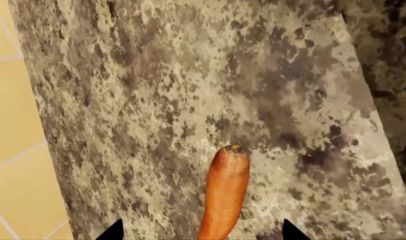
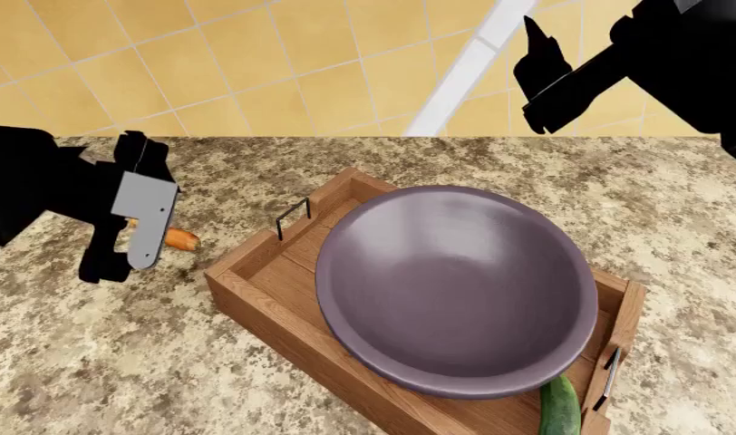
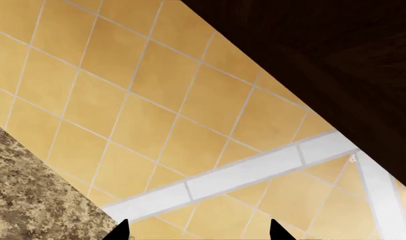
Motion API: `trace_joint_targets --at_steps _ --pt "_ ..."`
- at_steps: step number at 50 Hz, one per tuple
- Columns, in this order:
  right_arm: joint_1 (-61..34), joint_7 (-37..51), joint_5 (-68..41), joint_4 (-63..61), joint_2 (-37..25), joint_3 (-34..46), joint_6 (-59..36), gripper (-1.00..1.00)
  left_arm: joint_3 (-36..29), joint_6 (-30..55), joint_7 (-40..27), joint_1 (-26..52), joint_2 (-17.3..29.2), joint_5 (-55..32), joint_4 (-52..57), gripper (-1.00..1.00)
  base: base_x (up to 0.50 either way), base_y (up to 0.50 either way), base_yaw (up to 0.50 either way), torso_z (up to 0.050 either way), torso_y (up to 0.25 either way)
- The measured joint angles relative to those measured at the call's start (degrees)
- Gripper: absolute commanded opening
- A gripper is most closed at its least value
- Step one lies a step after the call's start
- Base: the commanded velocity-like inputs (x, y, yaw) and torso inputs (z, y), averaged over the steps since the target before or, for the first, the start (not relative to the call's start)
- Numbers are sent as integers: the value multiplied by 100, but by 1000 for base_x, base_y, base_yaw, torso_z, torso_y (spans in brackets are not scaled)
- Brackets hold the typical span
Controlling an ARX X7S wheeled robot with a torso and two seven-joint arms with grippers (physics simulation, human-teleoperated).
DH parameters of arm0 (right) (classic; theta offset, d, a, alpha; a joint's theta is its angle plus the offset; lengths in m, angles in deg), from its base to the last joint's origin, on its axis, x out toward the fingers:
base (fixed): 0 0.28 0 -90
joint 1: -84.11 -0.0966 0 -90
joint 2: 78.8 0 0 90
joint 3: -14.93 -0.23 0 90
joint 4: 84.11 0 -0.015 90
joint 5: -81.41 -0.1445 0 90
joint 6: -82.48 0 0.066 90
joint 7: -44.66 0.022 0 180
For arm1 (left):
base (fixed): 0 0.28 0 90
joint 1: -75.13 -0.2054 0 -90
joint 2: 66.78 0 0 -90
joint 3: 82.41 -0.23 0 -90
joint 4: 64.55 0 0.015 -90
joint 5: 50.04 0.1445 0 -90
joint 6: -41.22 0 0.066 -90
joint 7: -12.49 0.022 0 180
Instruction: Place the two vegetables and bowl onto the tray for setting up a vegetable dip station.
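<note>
- Nearest the head camera, the cucumber (image 2: pixel 560 407) lies on the tray (image 2: pixel 253 272) at its near end, tucked against the rim of the bowl (image 2: pixel 455 285).
- Bowl: dark purple-grey, upright, seated in the tray and covering most of the plank base. One thin metal handle (image 2: pixel 292 216) shows at the far short end, another (image 2: pixel 609 367) at the near short end.
- Tray: rests on the speckled granite counter (image 2: pixel 90 362), angled to the counter edge.
- Carrot (image 1: pixel 224 192): off the tray, to its left, down at the counter surface. In the head view only its orange end (image 2: pixel 180 239) shows past the left gripper (image 2: pixel 136 237).
- Left gripper: its fingertips (image 1: pixel 113 231) stand wide apart on either side of the carrot. The carrot runs lengthwise between them, stem end pointing away from the wrist. There is no contact between pads and carrot.
- Right gripper (image 2: pixel 540 68): raised well above the counter, beyond the tray. Its fingertips (image 3: pixel 121 230) are spread wide with nothing between them; the wrist camera faces the tiled wall (image 3: pixel 163 115).
</note>
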Motion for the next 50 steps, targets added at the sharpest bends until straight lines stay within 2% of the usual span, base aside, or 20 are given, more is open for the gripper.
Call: trace_joint_targets --at_steps 43,44,50 --pt "118 257 -117 -240 -190 -192 -183 100 -609 473 -890 -112 -207 -41 10 100 0 0 0 0 0" --pt "120 261 -120 -246 -192 -197 -189 100 -618 477 -899 -115 -206 -48 12 -100 0 0 0 0 0" --pt "102 292 -148 -286 -211 -230 -238 100 -793 551 -1040 -199 -215 -32 9 -100 0 0 0 0 0"
